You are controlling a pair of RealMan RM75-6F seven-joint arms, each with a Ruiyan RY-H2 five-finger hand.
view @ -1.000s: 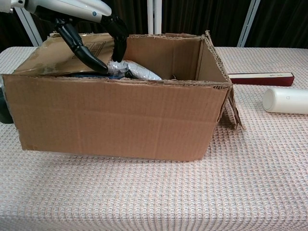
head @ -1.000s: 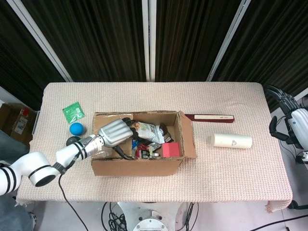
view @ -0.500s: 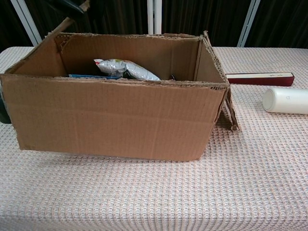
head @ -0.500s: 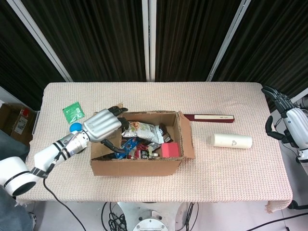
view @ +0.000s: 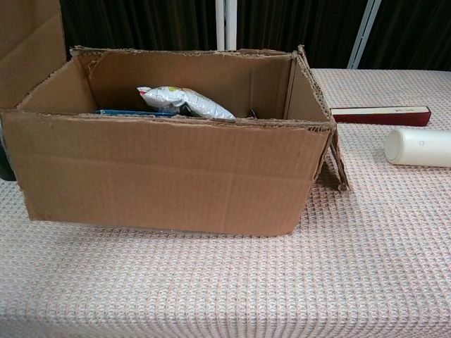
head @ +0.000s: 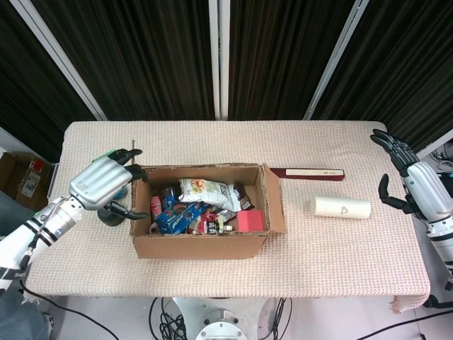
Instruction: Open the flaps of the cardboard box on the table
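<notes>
Clearly the left hand (head: 101,185), fingers curled around the box's (head: 205,244) raised left flap (view: 28,49), needed to fold it fully outward, while the right hand (head: 414,185) hung spread and empty.

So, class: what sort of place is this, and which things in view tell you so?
Probably a robot test or lab setup rather than a home: a table under a plain woven cloth, black curtains behind it, cables on the floor, and two robot hands, left hand and right hand, beside a cardboard box.
</notes>
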